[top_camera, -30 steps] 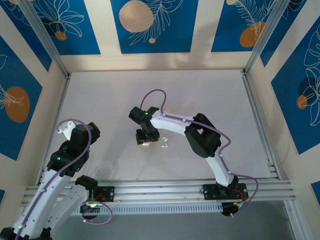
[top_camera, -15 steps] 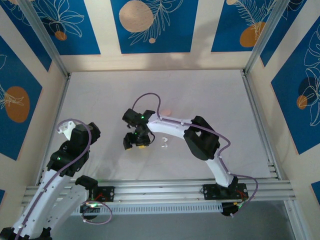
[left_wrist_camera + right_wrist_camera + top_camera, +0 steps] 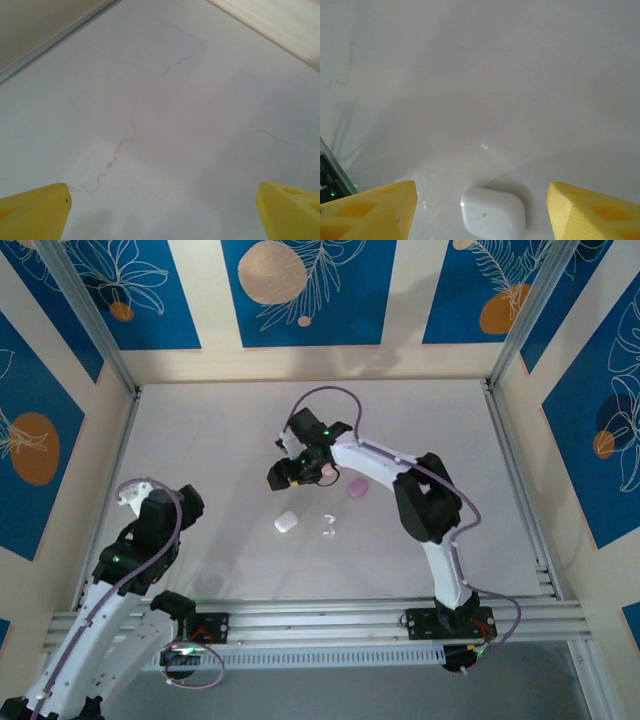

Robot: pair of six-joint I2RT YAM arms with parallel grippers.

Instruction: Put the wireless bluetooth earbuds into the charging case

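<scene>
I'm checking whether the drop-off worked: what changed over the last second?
The right gripper opened wider and drew back toward the far side of the table, leaving the white case lying free on the surface. The left gripper stayed open and parked, and the white earbuds did not move.

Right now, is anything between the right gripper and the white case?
Nothing visible does. In the right wrist view the white case lies on bare table, framed by the fingers of the open right gripper.
</scene>
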